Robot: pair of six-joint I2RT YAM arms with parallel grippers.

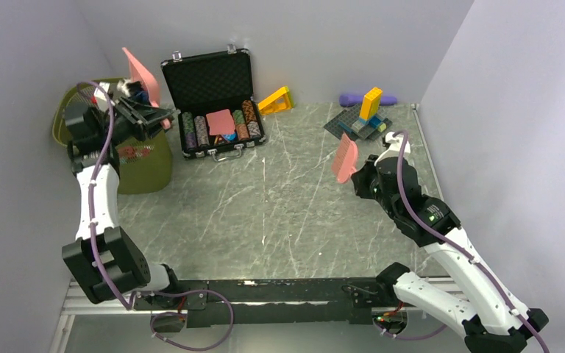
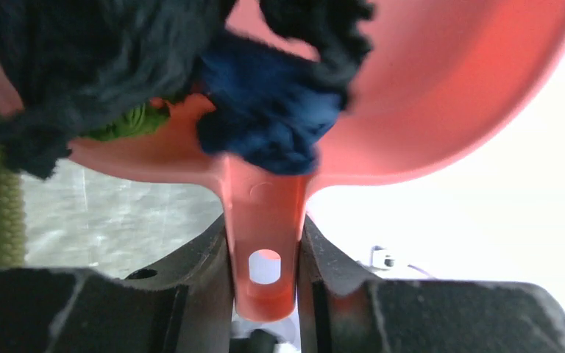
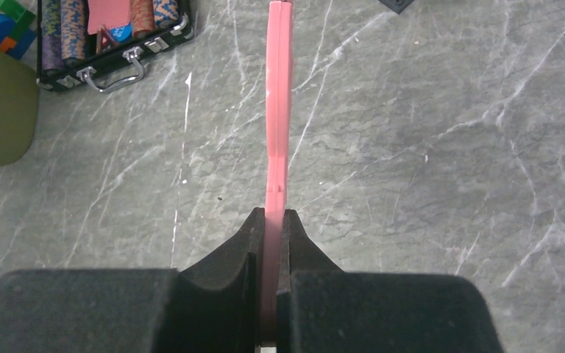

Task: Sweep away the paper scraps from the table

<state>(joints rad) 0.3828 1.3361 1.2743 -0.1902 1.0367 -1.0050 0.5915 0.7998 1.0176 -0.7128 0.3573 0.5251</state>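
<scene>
Surface: grey-green marble surface (image 1: 287, 206), pale walls on three sides; no scraps visible on it.
Bin: olive bin (image 1: 151, 168) at the far left; the left arm blocks its opening, so I can't tell what's inside.
Dustpan: pink dustpan (image 2: 449, 95) raised and tilted over the bin's far side.
Paper scraps: paper scraps (image 2: 265, 110) sit in the dustpan; dark blue, black and green wads bunched near the handle.
Left claw: left claw (image 2: 265, 243) clamped on the dustpan handle.
Right claw: right claw (image 3: 274, 228) closed on a pink flat tool (image 3: 278, 110), held edge-on above the surface, mid-right.
Case: black case (image 1: 213, 81) open at the back wall, with rows of poker chips (image 1: 244, 121) and a pink flat piece on top.
Baseplate: dark baseplate (image 1: 347, 126) far right, carrying yellow and blue blocks (image 1: 370, 103).
</scene>
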